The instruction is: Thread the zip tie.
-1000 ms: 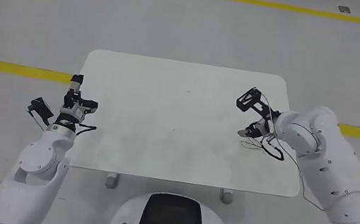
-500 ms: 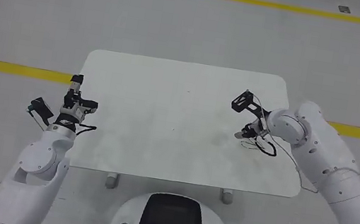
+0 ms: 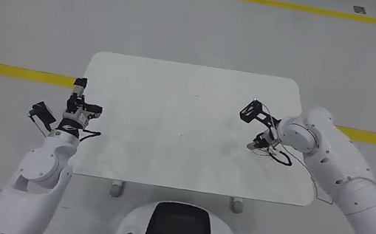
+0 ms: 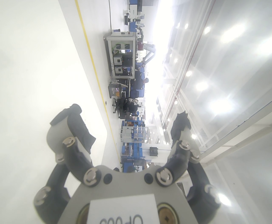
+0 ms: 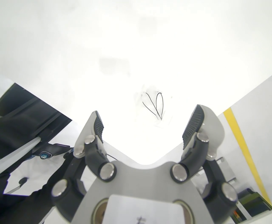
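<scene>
A thin black zip tie [image 5: 156,104], bent into narrow loops, lies flat on the white table [image 3: 173,114]. My right gripper [image 5: 146,121] hovers above the table just short of the tie, open, with nothing between its ribbed pads [image 5: 193,122]. From above, the right gripper [image 3: 253,139] is over the table's right part. My left gripper [image 3: 77,91] stays by the table's left edge. In its own wrist view the left gripper [image 4: 127,125] points out at the room, open and empty.
A rounded table corner [image 5: 146,162] shows just under the right gripper, with a yellow floor line [image 5: 244,144] beyond it. Black cable [image 3: 279,156] hangs from the right wrist. Another yellow line [image 3: 16,72] runs along the floor on both sides of the table.
The right arm has moved down a little toward the table, its gripper still open. The left arm has not moved.
</scene>
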